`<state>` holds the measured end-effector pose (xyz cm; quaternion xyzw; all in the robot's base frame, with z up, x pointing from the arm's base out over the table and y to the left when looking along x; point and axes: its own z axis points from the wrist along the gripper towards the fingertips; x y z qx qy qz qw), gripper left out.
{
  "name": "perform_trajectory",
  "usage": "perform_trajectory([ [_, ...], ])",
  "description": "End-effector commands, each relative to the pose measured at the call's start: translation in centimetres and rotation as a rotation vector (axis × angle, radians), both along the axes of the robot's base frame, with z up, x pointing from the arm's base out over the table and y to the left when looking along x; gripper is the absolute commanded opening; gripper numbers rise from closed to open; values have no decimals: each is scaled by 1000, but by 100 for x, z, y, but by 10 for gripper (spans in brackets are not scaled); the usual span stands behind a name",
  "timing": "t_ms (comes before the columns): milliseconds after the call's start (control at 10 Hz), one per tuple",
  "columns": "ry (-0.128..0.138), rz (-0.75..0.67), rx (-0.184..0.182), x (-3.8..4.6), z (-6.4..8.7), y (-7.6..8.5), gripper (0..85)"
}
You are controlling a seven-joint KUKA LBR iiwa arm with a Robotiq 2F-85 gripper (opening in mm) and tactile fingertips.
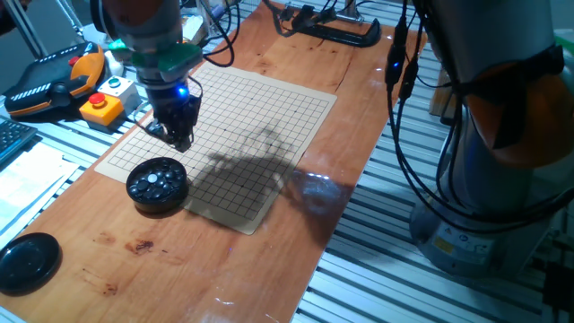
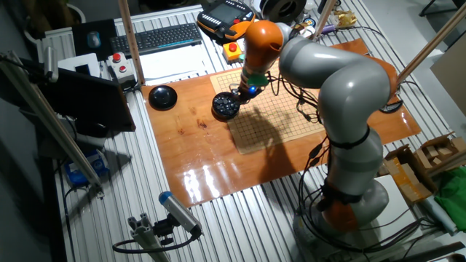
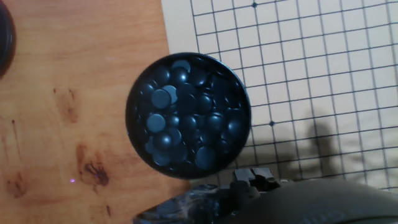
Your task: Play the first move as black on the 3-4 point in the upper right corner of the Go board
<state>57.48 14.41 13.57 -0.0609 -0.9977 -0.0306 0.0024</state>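
The Go board point(image 1: 256, 112) point(image 2: 287, 120) lies on the wooden table, and its grid point(image 3: 311, 74) shows no stones. A round black bowl point(image 1: 157, 184) point(image 2: 226, 106) point(image 3: 188, 116) full of glossy black stones stands at the board's near left edge. My gripper point(image 1: 182, 141) point(image 2: 245, 93) hangs low over the board's left part, just behind the bowl. Its dark fingers look close together, but I cannot tell whether they are shut or hold a black stone. In the hand view only a dark blurred mass of the hand point(image 3: 249, 186) shows at the bottom. Nothing marks the 3-4 point.
The flat black lid point(image 1: 27, 260) point(image 2: 162, 96) lies on the table to the left of the bowl. A yellow emergency-stop box point(image 1: 100, 108) and an orange teach pendant point(image 1: 49, 85) sit behind the board. A black clamp point(image 1: 332, 31) lies at the far end, and cables point(image 1: 404, 99) hang at the right.
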Motion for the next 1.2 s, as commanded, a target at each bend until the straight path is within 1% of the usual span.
perform_trajectory([
  [0,-5,-11,-6,16,-33,66,7],
  [100,-9,-25,-15,37,-77,141,7],
  [300,-11,-41,2,64,-138,195,7],
  [400,-15,-46,2,73,-162,224,7],
  [500,-16,-33,3,92,-178,242,7],
  [600,-17,-18,14,118,-196,266,7],
  [700,-23,-3,14,148,-222,298,33],
  [800,-24,-6,17,163,-250,314,147],
  [1000,-31,-12,25,196,-311,337,270],
  [1100,-44,-23,28,207,-344,354,273],
])
